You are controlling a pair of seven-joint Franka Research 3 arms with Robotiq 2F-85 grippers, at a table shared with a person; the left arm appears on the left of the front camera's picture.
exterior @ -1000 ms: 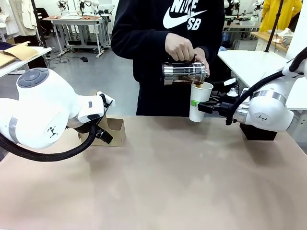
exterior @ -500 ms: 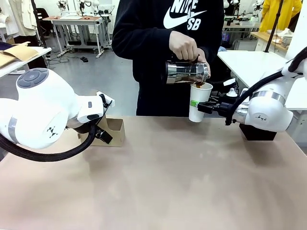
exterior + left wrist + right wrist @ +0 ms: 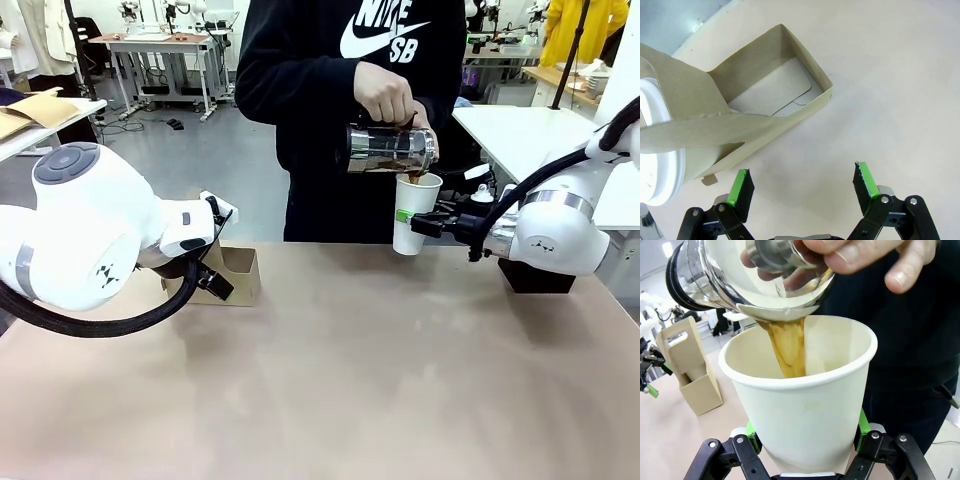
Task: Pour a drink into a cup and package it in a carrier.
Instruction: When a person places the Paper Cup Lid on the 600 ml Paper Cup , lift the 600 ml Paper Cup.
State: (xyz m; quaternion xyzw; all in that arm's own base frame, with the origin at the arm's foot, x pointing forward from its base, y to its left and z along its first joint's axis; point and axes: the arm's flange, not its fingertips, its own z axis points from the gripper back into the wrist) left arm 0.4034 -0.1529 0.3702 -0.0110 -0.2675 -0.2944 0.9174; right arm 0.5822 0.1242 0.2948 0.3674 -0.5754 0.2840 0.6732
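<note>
The person's hand (image 3: 385, 95) tips a clear glass press jug (image 3: 390, 150) over the white paper cup (image 3: 415, 213). In the right wrist view the brown drink (image 3: 790, 347) streams from the jug (image 3: 740, 275) into the lidless cup (image 3: 805, 410). My right gripper (image 3: 420, 222) is shut on the cup's lower half, its green pads (image 3: 863, 427) pressed to both sides, holding it upright above the table's far edge. The brown cardboard carrier (image 3: 238, 275) stands at the far left. My left gripper (image 3: 802, 180) hovers open just beside the carrier (image 3: 775, 105), which has one compartment empty.
A black box (image 3: 540, 278) sits behind my right arm at the table's right side. A white round rim (image 3: 655, 150) shows under the carrier's handle; I cannot tell what it is. The tan tabletop (image 3: 380, 380) stretches between the arms.
The person has raised the jug slightly and shifted it a little right while the pour goes on. Neither arm has moved.
</note>
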